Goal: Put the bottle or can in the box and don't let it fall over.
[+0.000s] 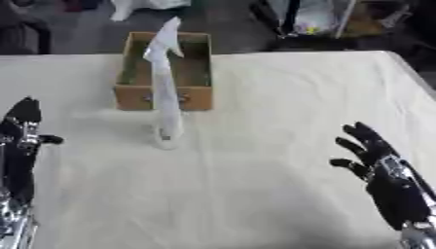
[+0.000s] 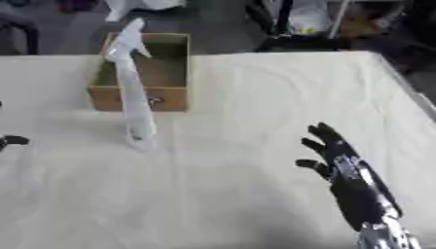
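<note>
- Your fingers are straight and relaxed on both sides, with nothing held: the right hand [image 1: 381, 168] stands fingers-up at the near right, and the left hand [image 1: 20, 141] rests fingers-up at the near left edge, its thumb sticking out towards the middle.
- The spray bottle [image 1: 165, 92], tall, slim and white, stands upright on the table [image 1: 281, 97], well apart from your right fingertips, off to their left and beyond them. It is nearer your left fingers, to their right and a little farther out.
- The box [image 1: 164, 72], an open cardboard one, sits just beyond the bottle from where your fingers are. The bottle's base stands on the cloth short of the box's near wall; whether the two touch I cannot tell.
- I judge the task is at its start: the bottle is not yet grasped and not yet in the box, so the step in hand is the reach.
- The next move calls for one hand, likely the left since it is closer, to travel to the bottle's body with fingers spread on one side and thumb on the other, then close low to mid-height.
- Being tall on a narrow base, the bottle will probably tip if your fingertips brush it sideways; come in level.
- After the grasp, you will need to lift the base clear above the near wall before going forward and down.
</note>
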`<action>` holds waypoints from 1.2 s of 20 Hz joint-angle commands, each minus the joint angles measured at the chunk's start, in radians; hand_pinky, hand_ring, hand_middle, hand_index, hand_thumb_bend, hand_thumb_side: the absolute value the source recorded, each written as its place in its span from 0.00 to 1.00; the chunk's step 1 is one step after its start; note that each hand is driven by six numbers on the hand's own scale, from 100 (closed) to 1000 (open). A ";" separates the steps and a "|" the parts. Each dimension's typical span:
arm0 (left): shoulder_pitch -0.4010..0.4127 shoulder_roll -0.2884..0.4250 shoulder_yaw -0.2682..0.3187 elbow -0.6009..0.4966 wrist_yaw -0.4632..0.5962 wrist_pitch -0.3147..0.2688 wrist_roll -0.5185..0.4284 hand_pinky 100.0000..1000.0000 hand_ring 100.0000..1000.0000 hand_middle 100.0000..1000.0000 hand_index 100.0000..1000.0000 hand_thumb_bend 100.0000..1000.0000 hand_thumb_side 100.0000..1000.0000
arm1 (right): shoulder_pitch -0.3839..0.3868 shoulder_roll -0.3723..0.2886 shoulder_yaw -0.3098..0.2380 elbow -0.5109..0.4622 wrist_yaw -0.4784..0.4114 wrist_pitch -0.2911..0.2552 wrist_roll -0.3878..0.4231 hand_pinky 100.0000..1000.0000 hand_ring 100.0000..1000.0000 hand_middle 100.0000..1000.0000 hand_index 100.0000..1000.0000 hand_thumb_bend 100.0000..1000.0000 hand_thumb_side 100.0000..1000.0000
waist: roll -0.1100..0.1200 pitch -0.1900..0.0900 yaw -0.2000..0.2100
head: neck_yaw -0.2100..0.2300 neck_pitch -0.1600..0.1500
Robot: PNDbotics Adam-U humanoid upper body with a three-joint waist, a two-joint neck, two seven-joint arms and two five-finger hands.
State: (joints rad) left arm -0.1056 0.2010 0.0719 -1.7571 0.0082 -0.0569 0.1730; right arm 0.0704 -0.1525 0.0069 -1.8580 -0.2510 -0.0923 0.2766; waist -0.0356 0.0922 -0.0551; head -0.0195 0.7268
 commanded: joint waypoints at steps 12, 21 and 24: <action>-0.017 0.046 -0.003 -0.027 -0.018 0.000 -0.029 0.46 1.00 0.92 0.81 0.30 0.66 | -0.005 -0.006 -0.002 -0.008 0.004 -0.002 -0.003 0.71 0.95 0.97 1.00 0.00 0.71 | 0.003 -0.010 -0.006 | -0.001 -0.016; -0.119 0.206 -0.117 -0.032 -0.082 0.042 -0.185 0.51 1.00 0.96 0.82 0.46 0.61 | -0.005 -0.010 0.001 -0.008 0.004 0.000 0.000 0.71 0.95 0.97 1.00 0.00 0.72 | 0.006 -0.010 -0.019 | -0.002 -0.019; -0.175 0.237 -0.166 -0.013 -0.092 0.063 -0.232 0.52 1.00 0.96 0.82 0.47 0.60 | -0.004 -0.010 0.003 -0.008 0.003 0.000 0.000 0.71 0.95 0.97 1.00 0.00 0.72 | 0.006 -0.010 -0.025 | -0.002 -0.019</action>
State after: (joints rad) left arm -0.2649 0.4016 -0.0792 -1.7631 -0.0736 0.0004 -0.0380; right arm 0.0705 -0.1524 0.0084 -1.8579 -0.2510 -0.0920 0.2768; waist -0.0321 0.0922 -0.0802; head -0.0195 0.7190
